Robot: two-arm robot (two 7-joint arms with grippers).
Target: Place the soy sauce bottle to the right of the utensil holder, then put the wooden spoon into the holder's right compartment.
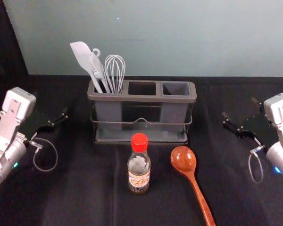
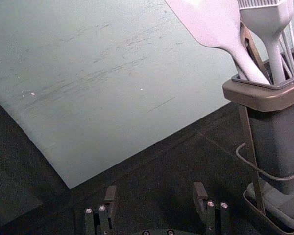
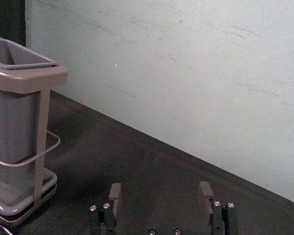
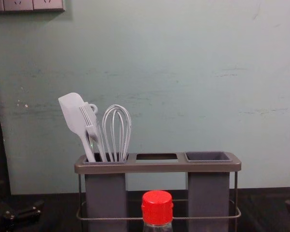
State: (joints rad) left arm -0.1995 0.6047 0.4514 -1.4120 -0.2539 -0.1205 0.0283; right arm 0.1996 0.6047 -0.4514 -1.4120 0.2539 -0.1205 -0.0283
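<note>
The left gripper (image 1: pixel 55 117) is held open left of the utensil holder (image 1: pixel 141 98); the left wrist view shows nothing between the left gripper's (image 2: pixel 155 192) fingers. On the right side, the right gripper (image 1: pixel 239 108) is also open, and the right wrist view has the right gripper (image 3: pixel 160 191) empty. The soy sauce bottle (image 1: pixel 139 165), red-capped, stands upright in front of the holder's middle. To its right lies the wooden spoon (image 1: pixel 184 160), bowl toward the holder and handle toward the front. The holder's right compartment (image 4: pixel 208 156) is empty.
A spatula (image 4: pixel 73 113), brush (image 4: pixel 90 121) and whisk (image 4: pixel 117 128) rise from the holder's left compartment. Behind the holder is a pale wall (image 1: pixel 170 37). Black cloth (image 1: pixel 75 188) covers the table, with bare stretches on both sides of the holder.
</note>
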